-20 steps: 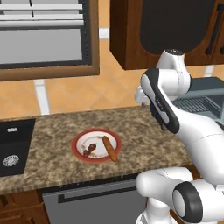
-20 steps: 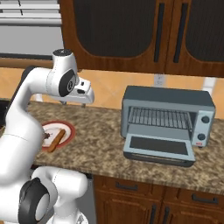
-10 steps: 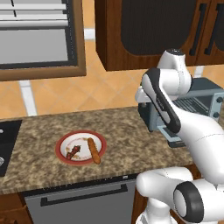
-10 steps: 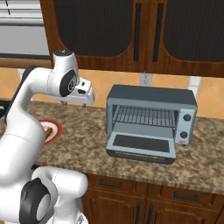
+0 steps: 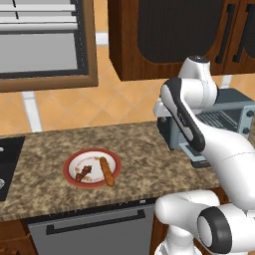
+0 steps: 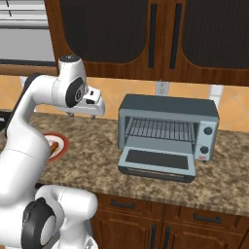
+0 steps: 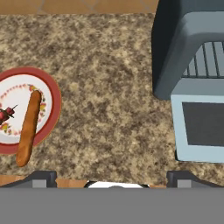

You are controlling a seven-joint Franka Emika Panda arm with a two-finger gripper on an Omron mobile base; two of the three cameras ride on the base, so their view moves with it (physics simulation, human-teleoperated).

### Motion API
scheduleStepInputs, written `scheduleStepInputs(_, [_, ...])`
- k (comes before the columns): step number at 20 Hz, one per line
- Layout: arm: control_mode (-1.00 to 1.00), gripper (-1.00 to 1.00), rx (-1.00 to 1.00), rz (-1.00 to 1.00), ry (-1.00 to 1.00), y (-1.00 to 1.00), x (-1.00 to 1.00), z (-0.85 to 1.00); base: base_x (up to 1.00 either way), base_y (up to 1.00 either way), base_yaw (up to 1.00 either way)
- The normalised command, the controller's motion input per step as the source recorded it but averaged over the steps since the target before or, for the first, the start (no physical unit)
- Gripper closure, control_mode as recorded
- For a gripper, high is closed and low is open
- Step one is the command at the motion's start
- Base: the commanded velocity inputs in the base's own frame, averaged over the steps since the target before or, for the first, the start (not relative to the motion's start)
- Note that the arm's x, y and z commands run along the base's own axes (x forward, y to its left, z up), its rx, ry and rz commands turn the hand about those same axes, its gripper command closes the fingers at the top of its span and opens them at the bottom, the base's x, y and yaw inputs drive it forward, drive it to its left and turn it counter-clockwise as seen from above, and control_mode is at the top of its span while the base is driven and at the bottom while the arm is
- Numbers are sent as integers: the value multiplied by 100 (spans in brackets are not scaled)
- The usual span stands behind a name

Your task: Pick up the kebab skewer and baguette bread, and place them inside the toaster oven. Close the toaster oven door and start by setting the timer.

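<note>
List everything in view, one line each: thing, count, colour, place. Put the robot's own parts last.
plate: one, white with a red rim, on the counter left of the oven.
baguette bread: one, orange-brown, on the plate, one end over the rim.
kebab skewer: one, dark brown and reddish, on the plate beside the bread.
toaster oven: one, grey-blue, on the counter at the back wall.
toaster oven door: one, grey frame with dark glass, folded down open.
counter: one, speckled brown stone.
cabinets: dark wood, above the counter.
cooktop: one, black, at the counter's left end.
arm: one, white with dark joints.
claw: one, dark tips, open, above the counter, holding nothing.
</note>
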Motion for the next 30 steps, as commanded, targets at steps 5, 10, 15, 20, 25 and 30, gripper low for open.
scheduleStepInputs(5, [-100,-100,0,0,0,0,0,0,0,0,0])
scheduleStepInputs(10, [-100,-100,0,7,-3,-17,-11,-13,0,0,0])
scheduleStepInputs(15, [-100,-100,0,27,-12,-82,-22,-17,0,0,0])
scheduleStepInputs(20, [-100,-100,-1,24,-32,-79,-4,-19,0,0,0])
scheduleStepInputs(25, [-100,-100,-5,24,-36,-55,8,-44,0,0,0])
scheduleStepInputs(30, [-100,-100,0,18,-37,-60,9,-21,0,0,0])
